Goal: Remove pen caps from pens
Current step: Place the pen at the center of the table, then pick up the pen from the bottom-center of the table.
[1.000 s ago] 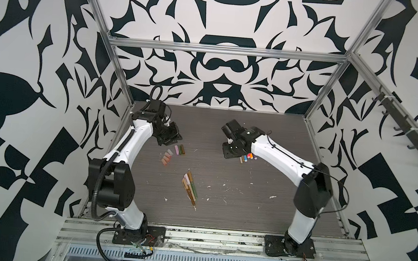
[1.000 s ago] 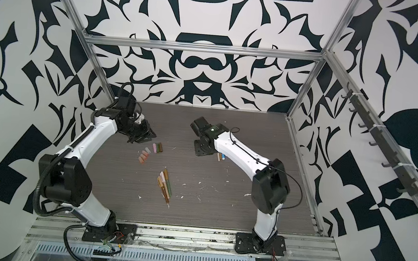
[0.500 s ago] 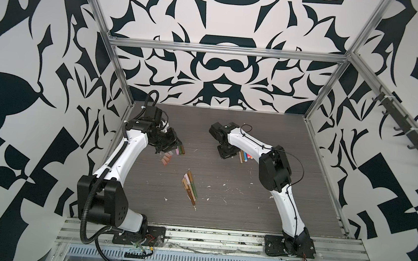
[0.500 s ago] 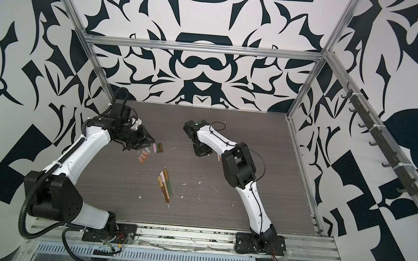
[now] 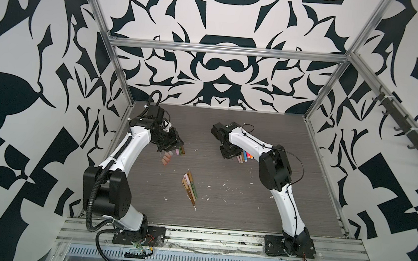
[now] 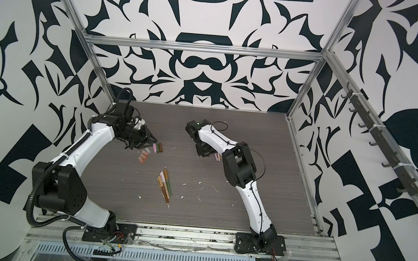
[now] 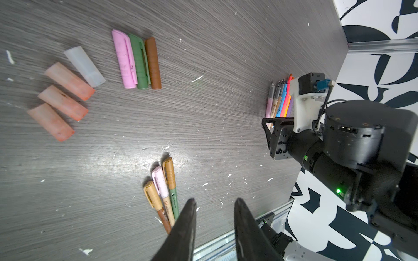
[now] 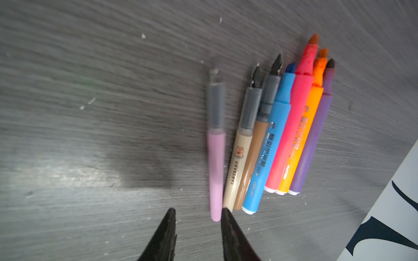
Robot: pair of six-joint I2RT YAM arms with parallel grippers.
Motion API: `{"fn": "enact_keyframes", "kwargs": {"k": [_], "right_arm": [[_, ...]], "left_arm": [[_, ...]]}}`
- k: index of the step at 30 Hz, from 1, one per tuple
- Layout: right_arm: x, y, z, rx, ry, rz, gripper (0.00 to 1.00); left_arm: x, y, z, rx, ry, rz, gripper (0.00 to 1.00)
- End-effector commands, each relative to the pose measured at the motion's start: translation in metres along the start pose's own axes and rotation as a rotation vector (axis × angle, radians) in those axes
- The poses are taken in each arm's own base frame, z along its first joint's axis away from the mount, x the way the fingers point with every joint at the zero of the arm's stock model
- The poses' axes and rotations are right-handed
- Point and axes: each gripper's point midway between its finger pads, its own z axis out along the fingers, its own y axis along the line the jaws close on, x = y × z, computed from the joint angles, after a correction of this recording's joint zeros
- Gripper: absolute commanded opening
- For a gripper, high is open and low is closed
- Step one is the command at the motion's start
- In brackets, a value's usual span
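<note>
Right wrist view shows seven uncapped pens (image 8: 267,144) side by side: lilac, cream, brown, blue, red-pink, orange, purple. The cream one reads "CAPYBARA". The right gripper (image 8: 199,214) is parted and empty, just beside the lilac barrel. Left wrist view shows seven pen caps (image 7: 140,61) and three capped pens (image 7: 160,187); the left gripper (image 7: 213,203) is parted, empty. In both top views the caps lie left of centre and the uncapped pens right of centre.
</note>
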Motion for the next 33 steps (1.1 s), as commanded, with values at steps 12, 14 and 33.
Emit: {"fn": "enact_keyframes", "kwargs": {"k": [12, 14, 33], "right_arm": [[0.019, 0.008, -0.068, -0.225, -0.071, 0.052, 0.34], [0.033, 0.029, -0.083, -0.328, -0.091, 0.023, 0.33], [0.132, 0.162, -0.222, -0.525, -0.825, -0.110, 0.93]], "left_arm": [[0.012, -0.006, -0.002, 0.068, 0.031, -0.053, 0.32], [0.010, -0.008, 0.002, 0.105, 0.029, -0.085, 0.32], [0.009, -0.009, 0.001, 0.140, 0.003, -0.161, 0.32]]}}
